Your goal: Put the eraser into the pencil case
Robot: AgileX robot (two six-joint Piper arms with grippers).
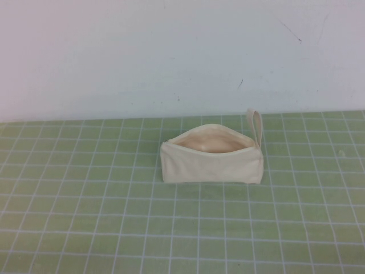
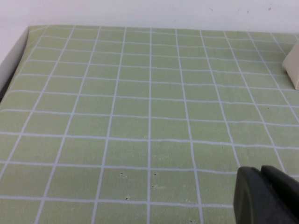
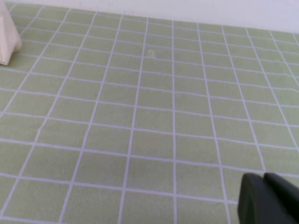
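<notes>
The cream pencil case [image 1: 212,158] stands upright at the middle of the green grid mat, its zip mouth open and beige lining showing, with the loop strap [image 1: 255,127] at its right end. The eraser is not visible in any view. Neither arm shows in the high view. My left gripper [image 2: 260,170] hangs over bare mat, fingers together and empty, with a corner of the pencil case [image 2: 293,65] far off. My right gripper [image 3: 264,176] is likewise shut and empty over bare mat, with the case's end [image 3: 7,39] far off.
The green grid mat [image 1: 85,217] covers the table up to a white back wall [image 1: 171,51]. The mat's left edge [image 2: 16,56] shows in the left wrist view. A tiny pale speck [image 3: 151,52] lies on the mat to the right of the case.
</notes>
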